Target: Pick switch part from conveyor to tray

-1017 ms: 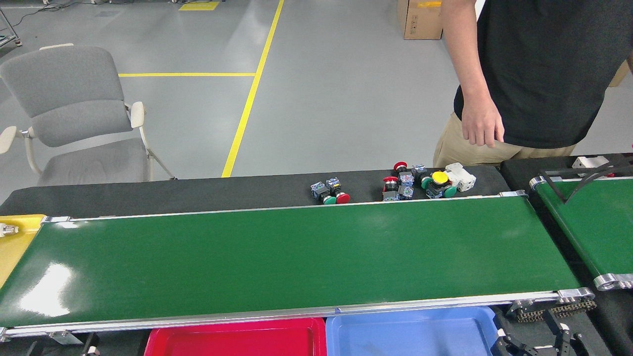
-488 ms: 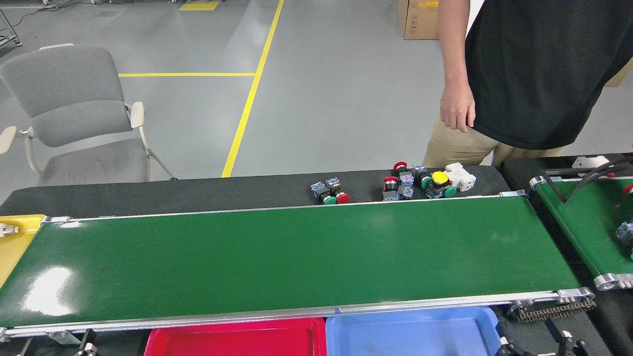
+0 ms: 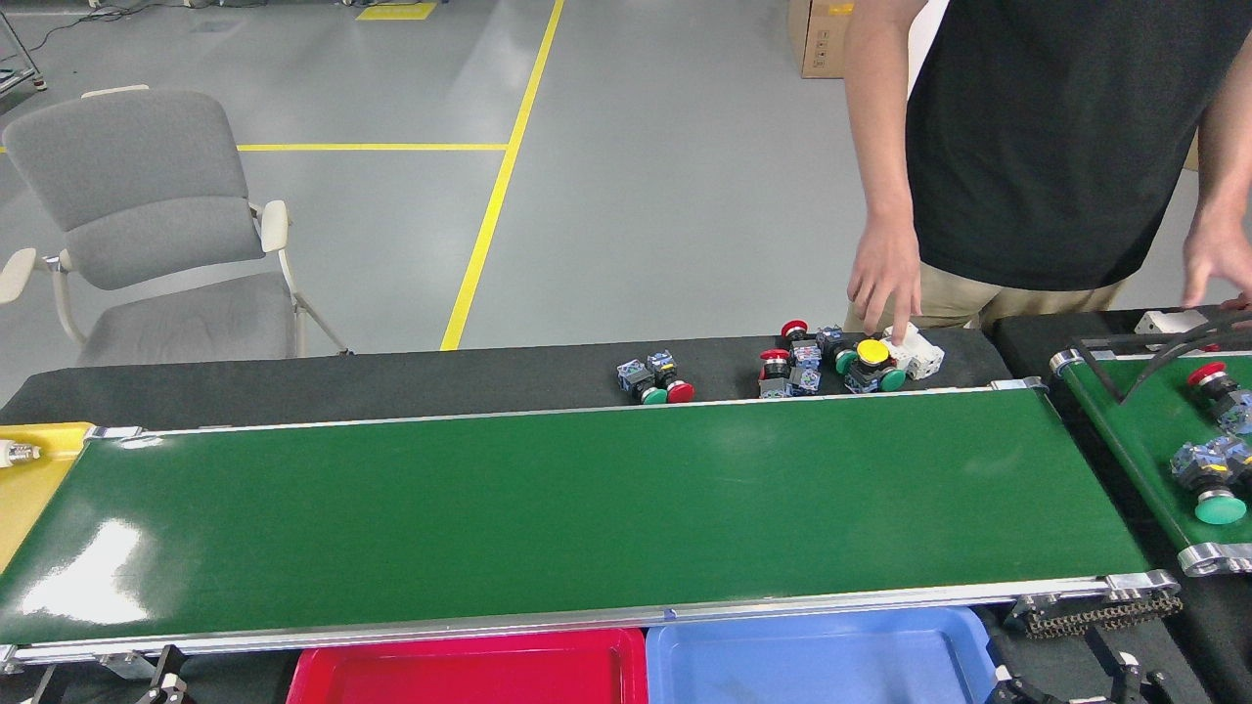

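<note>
**Person's hand reaches into the switch pile behind the empty belt**

While the conveyor (image 3: pixel 587 508) lies bare, a person (image 3: pixel 1056 137) behind it lowers one hand (image 3: pixel 885 279), fingers loosely spread and pointing down, the fingertips touching the white block (image 3: pixel 919 352) at the right end of a cluster of switch parts (image 3: pixel 841 360) on the black strip (image 3: pixel 342 386) beyond the far rail. Nothing is clasped in that hand. A smaller pair of switch parts (image 3: pixel 653 379) sits to the left on the same strip. The person's other hand (image 3: pixel 1213 264) is cut by the right edge, so its grip cannot be told.

Of my own grippers, only dark fragments show along the bottom edge; whether they are apart or together cannot be told. The red tray (image 3: pixel 469 670) and blue tray (image 3: pixel 812 660) are cut off below, the yellow tray (image 3: pixel 39 479) at the left.

Compared with half a second ago, the hand has dropped from hip height to the pile, and on the shorter belt (image 3: pixel 1154 440) a red-capped switch (image 3: pixel 1218 386) and a green-capped one (image 3: pixel 1213 479) have come further into view.
</note>
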Robot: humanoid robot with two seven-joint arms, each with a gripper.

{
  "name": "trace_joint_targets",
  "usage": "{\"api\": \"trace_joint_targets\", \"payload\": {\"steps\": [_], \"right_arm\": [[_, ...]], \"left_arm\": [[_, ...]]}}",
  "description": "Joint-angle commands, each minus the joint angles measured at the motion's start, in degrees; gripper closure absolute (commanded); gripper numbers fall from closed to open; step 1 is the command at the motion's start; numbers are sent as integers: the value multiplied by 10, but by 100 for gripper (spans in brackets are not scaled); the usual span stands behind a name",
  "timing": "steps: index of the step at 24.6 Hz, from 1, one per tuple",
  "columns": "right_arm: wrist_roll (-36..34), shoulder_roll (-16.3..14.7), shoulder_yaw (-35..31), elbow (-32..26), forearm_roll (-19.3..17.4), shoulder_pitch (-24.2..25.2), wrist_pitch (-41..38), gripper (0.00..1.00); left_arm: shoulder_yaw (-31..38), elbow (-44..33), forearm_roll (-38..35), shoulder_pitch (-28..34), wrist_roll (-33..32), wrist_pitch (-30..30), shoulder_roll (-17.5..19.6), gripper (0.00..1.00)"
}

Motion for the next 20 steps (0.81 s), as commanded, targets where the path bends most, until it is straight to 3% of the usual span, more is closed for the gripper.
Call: {"api": "trace_joint_targets", "payload": {"steps": [1, 20], "right_arm": [[-1, -3, -2, -5, -1, -5, -1, 0], [16, -2, -1, -5, 0, -29, 0, 0]], "left_arm": [[1, -3, 1, -3, 12, 0, 9, 0], [0, 4, -2, -3, 13, -1, 16, 0]]}}
